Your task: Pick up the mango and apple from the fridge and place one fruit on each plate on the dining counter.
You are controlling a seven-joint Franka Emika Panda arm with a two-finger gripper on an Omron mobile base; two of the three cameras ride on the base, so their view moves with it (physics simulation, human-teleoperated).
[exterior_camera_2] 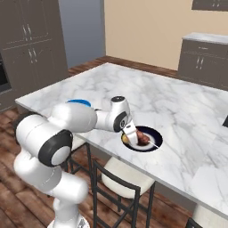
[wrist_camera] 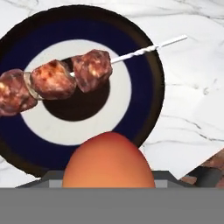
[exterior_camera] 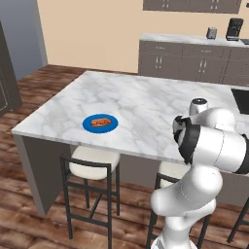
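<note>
My gripper (exterior_camera_2: 129, 136) is shut on the mango (wrist_camera: 108, 159), an orange-yellow fruit that sits between the fingers just above the near rim of the dark plate (wrist_camera: 151, 61). That plate (exterior_camera_2: 155, 140) lies near the front edge of the dining counter (exterior_camera_2: 178, 100) and carries a meat skewer (wrist_camera: 57, 81). The bright blue plate (exterior_camera: 100, 122) lies further left on the counter (exterior_camera: 146, 99) with a reddish food item on it. Its edge peeks out behind my arm as the blue plate (exterior_camera_2: 79, 103). The apple and the fridge are out of view.
Black-framed stools with pale seats (exterior_camera: 92, 163) (exterior_camera_2: 120, 174) stand under the counter's near edge. A wall counter with grey cabinets (exterior_camera: 194, 61) at the back holds a coffee machine (exterior_camera: 235, 29) and a toaster (exterior_camera: 211, 32). Tall grey cabinets (exterior_camera_2: 31, 44) stand to the left.
</note>
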